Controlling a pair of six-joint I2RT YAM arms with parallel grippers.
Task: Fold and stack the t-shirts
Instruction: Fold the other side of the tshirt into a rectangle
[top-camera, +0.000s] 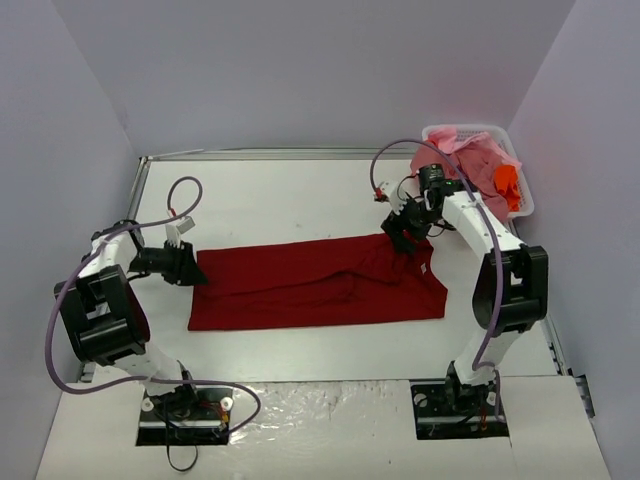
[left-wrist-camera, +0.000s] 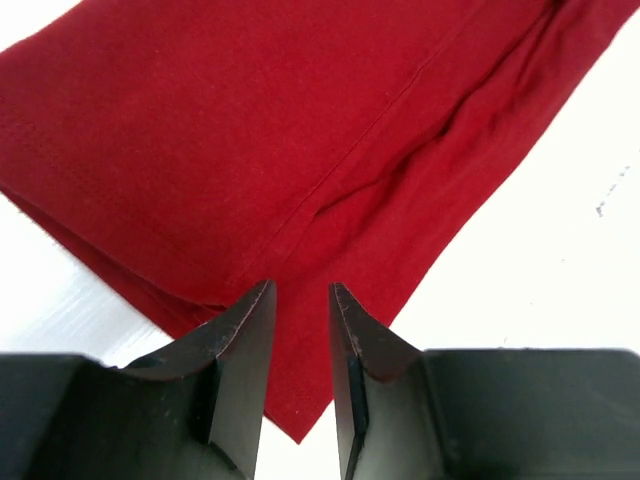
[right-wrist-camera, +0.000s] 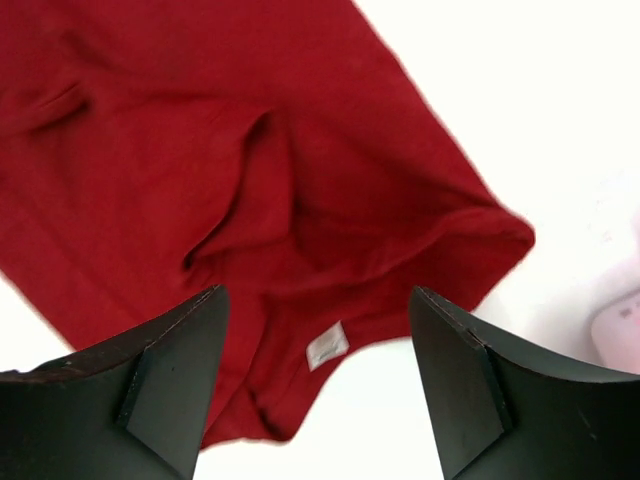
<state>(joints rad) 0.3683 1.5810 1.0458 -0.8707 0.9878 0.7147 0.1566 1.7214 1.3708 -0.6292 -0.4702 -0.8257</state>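
One dark red t-shirt (top-camera: 320, 285) lies folded lengthwise; left fingers (left-wrist-camera: 240, 350) narrow at nine o'clock, right fingers (right-wrist-camera: 170, 370) wide at three, both empty. Next, likely: pinch an end, fold across.

The white table (top-camera: 300, 200) bears a dark red t-shirt (top-camera: 310, 285) and a white basket (top-camera: 465, 128).

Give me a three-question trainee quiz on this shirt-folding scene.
1. True or false: the right gripper hangs open over the dark red t-shirt.
2. Where do the pink shirt and orange shirt lie? A in the white basket; B on the dark red t-shirt; C in the right gripper.
3. Fill in: the left gripper sits at the dark red t-shirt's ____ end.
Key: 1 true; 2 A; 3 left.
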